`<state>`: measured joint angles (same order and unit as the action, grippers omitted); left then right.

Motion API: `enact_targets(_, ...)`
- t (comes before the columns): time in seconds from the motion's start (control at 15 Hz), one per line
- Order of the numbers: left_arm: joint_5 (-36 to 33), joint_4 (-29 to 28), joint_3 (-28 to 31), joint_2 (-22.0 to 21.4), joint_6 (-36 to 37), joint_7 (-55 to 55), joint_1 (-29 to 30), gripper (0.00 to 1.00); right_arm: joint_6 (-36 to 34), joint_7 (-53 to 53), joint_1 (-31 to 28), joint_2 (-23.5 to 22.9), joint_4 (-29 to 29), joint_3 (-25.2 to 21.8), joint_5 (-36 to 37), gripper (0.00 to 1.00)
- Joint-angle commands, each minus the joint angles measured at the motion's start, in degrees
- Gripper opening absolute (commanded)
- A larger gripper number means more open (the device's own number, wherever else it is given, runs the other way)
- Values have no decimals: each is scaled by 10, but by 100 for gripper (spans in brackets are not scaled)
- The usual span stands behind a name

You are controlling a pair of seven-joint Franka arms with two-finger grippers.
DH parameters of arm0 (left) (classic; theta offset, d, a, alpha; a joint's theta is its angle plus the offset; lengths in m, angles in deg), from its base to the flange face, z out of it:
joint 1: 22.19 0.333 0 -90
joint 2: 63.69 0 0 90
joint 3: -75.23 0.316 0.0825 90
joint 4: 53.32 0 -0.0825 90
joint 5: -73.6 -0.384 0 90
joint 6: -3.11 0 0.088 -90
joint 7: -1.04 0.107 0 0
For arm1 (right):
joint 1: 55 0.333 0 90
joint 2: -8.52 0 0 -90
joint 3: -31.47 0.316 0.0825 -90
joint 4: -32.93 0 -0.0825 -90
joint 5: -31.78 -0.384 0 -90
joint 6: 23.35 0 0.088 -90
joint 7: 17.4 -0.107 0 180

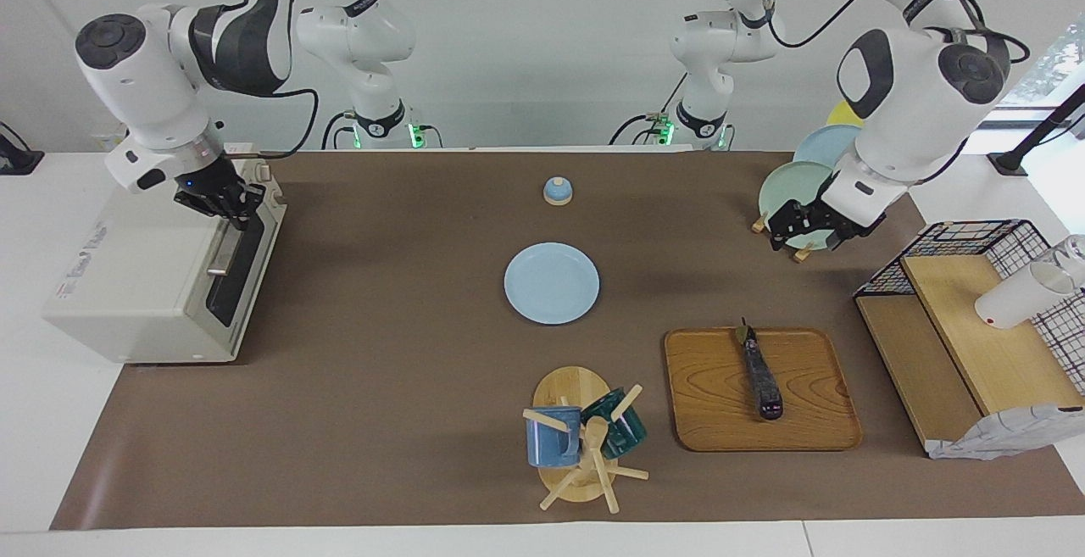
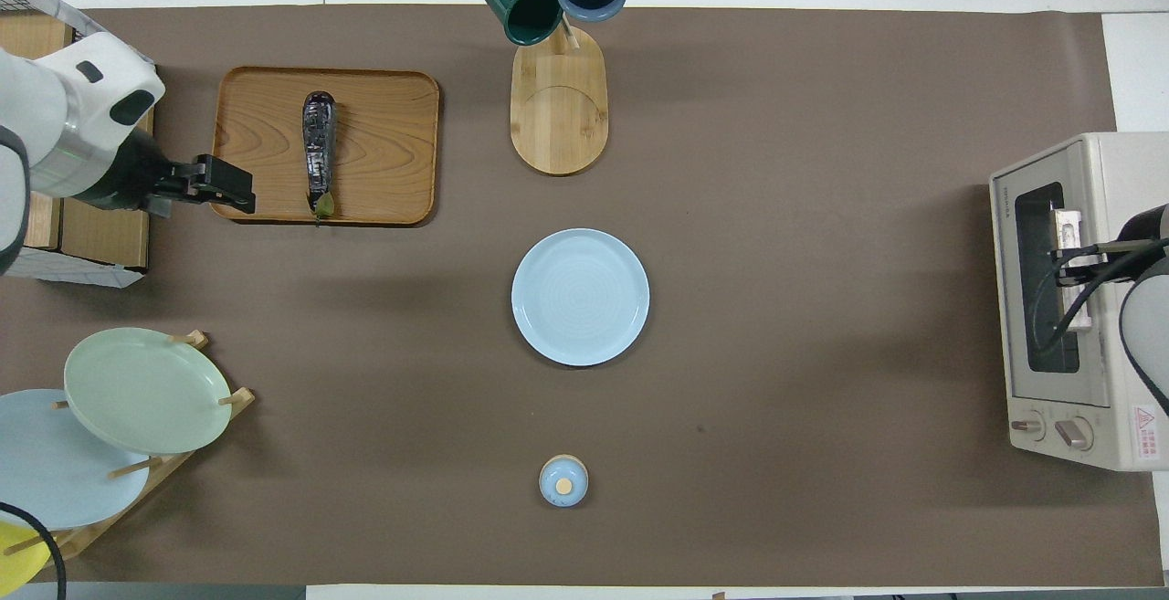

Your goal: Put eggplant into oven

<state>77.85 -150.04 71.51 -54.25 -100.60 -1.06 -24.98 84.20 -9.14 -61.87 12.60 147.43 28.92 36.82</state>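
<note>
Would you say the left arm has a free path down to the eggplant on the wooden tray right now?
Probably yes. The eggplant lies alone and uncovered on the wooden tray, and the left gripper, open, hangs in the air near the plate rack with nothing between them.

White arms (image 1: pixel 144 74) — black joints, cables

The right gripper (image 1: pixel 227 201) sits at the upper left of the facing view, wrist bent down, its tips squeezed together. The left gripper (image 1: pixel 804 235) hangs in the air at the upper right, spread wide.
</note>
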Motion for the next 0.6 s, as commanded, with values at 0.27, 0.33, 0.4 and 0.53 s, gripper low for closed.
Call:
enact_targets(0.27,17,-53,5,48,-147,5,-18,100,34,50,-21,12,41,4,25,0)
enact_targets(0.33,17,-53,5,60,-164,3,-19,100,40,51,-21,12,45,4,25,0)
enact_targets(0.4,17,-53,5,69,-177,3,-20,100,44,50,-21,12,51,4,25,0)
enact_targets(0.53,17,-62,5,84,-205,4,-25,100,46,49,-21,12,55,5,24,0)
